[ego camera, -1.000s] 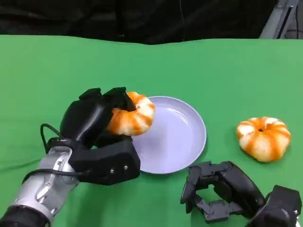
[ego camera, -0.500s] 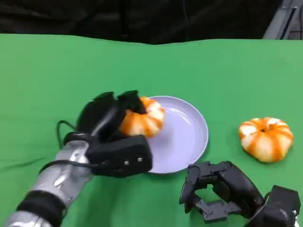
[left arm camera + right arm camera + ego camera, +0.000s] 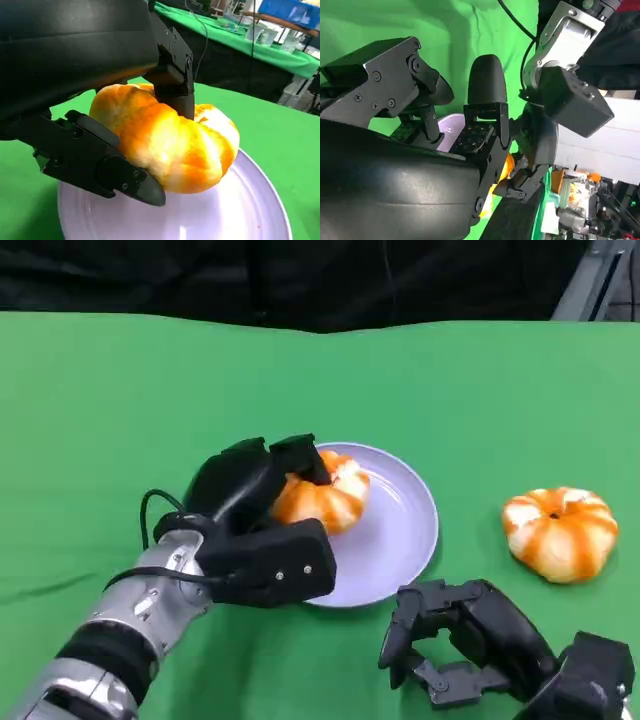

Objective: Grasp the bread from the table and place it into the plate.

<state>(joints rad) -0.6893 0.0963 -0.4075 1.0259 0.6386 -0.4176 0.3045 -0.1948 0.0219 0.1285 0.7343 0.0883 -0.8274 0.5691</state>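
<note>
- Your left hand (image 3: 255,515) grasps the bread (image 3: 322,496), an orange-and-white glazed round loaf, with black fingers (image 3: 172,80) over its top and another finger beneath it.
- You can see in the left wrist view that the bread (image 3: 170,145) sits over the lavender plate (image 3: 240,210), above the plate's inner surface; whether its underside touches the plate you cannot tell.
- In the head view the bread lies over the plate's (image 3: 400,530) left part, just inside the rim.
- Your right hand (image 3: 465,645) hovers just above the green table (image 3: 120,410) near the plate's front edge, fingers curled inward with nothing in them.
- A second bread (image 3: 558,532) of the same kind lies on the table to the right of the plate, apart from it and from both hands.
</note>
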